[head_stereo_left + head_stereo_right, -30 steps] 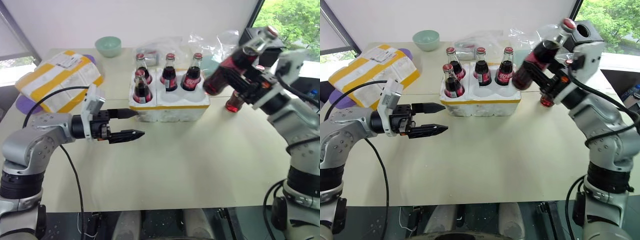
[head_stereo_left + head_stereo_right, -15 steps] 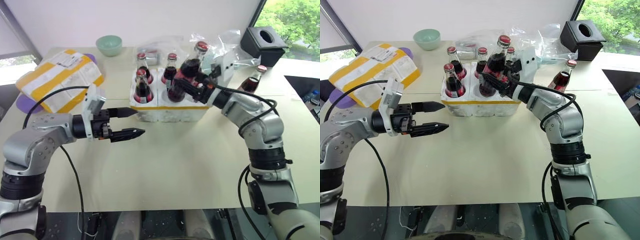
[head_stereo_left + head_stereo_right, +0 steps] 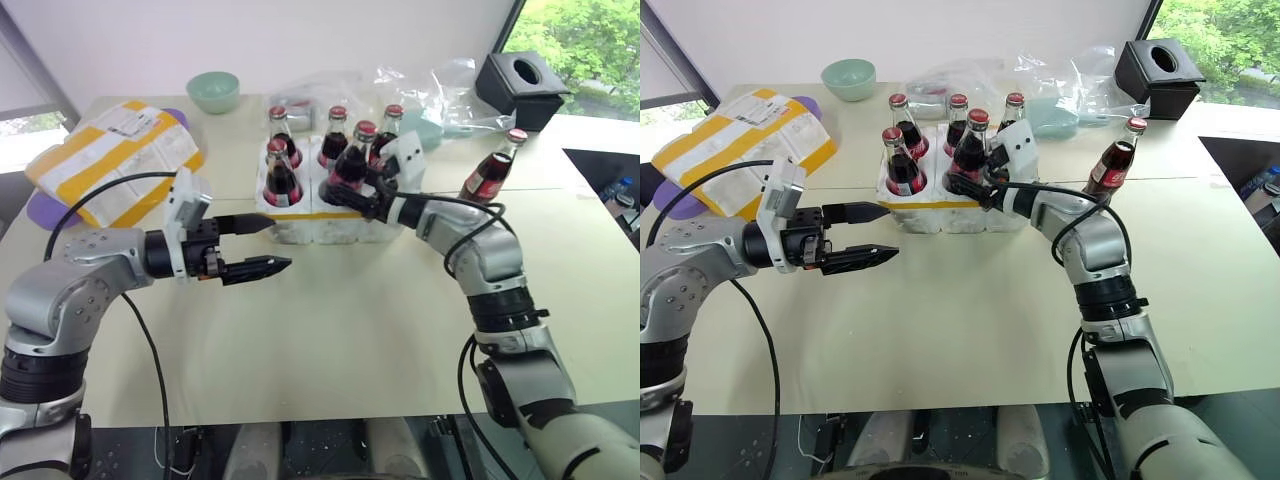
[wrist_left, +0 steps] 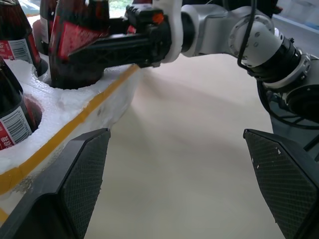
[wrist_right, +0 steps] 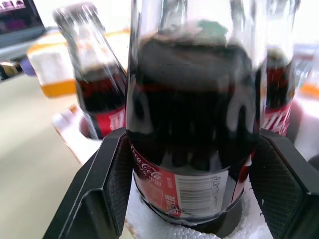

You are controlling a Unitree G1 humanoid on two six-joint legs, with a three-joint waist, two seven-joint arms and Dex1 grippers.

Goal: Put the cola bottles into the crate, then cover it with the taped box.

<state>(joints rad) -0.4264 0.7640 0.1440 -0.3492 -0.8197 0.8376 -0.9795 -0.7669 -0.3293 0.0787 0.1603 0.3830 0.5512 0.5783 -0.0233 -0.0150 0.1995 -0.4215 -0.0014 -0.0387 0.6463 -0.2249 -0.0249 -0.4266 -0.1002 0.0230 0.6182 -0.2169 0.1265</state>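
Moved since a second ago: right gripper [image 3: 965, 185], carried down from high beside the black tissue box [image 3: 525, 75] to the crate [image 3: 300, 222]; clamped on the fifth cola bottle [image 3: 352, 160], base entering the front middle well, upright to seat cleanly. Four bottles stand in wells; front right well vacant. Sixth bottle [image 3: 492, 170] stands on the table, right of the crate. Left gripper [image 3: 268, 246]: jaws wide, empty, beside the crate's front left corner, idle. Taped box [image 3: 115, 160]: far left, unused.

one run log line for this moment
right jaws: shut on red-capped glass cola bottle, seating in white foam crate front-middle well | left jaws: open, idle | sixth bottle: on table
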